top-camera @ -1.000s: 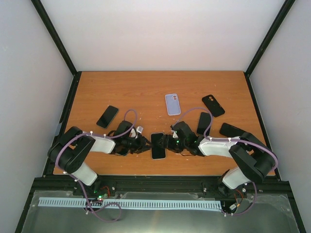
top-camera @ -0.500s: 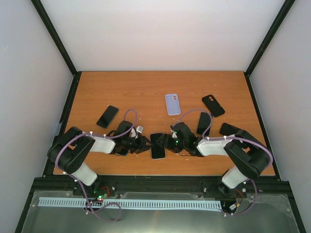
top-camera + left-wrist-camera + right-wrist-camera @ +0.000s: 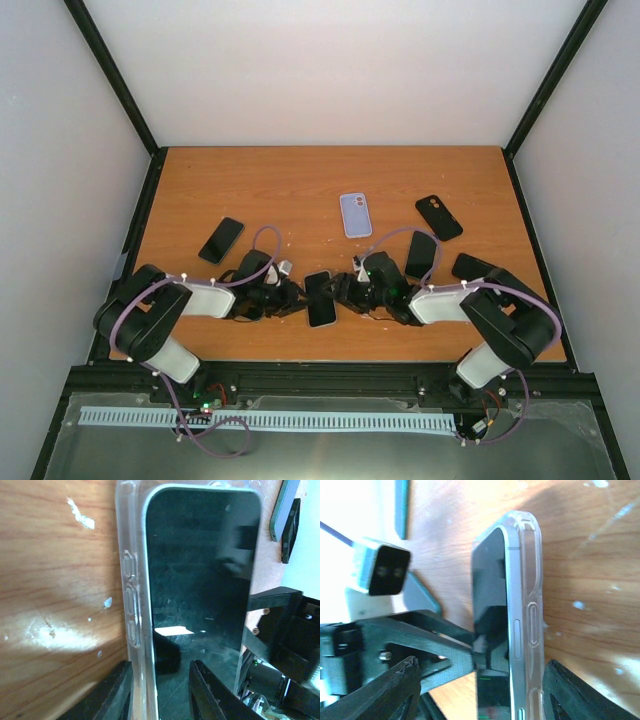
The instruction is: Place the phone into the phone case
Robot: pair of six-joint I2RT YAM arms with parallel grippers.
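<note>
A dark-screened phone point(image 3: 320, 297) sits in a clear phone case point(image 3: 131, 580) near the table's front edge, lying nearly flat, screen up, between both grippers. My left gripper point(image 3: 161, 666) is part open around its edge, one finger beside the case and the other over the screen point(image 3: 200, 570). In the right wrist view the case point(image 3: 532, 580) wraps the phone's silver edge point(image 3: 514, 630). My right gripper point(image 3: 481, 664) is open and straddles it, with one finger beside the case's side and the other well off the screen. From above, the left gripper point(image 3: 293, 300) and right gripper point(image 3: 342, 291) flank the phone.
A lavender case point(image 3: 354, 214) and a black case point(image 3: 438, 217) lie further back. A black phone point(image 3: 221, 239) lies at the left. Two more dark phones point(image 3: 420, 253) point(image 3: 475, 267) lie by the right arm. Both arms stretch low along the front edge.
The phone in its case and both grippers have stayed in about the same place. The phone has turned a little.
</note>
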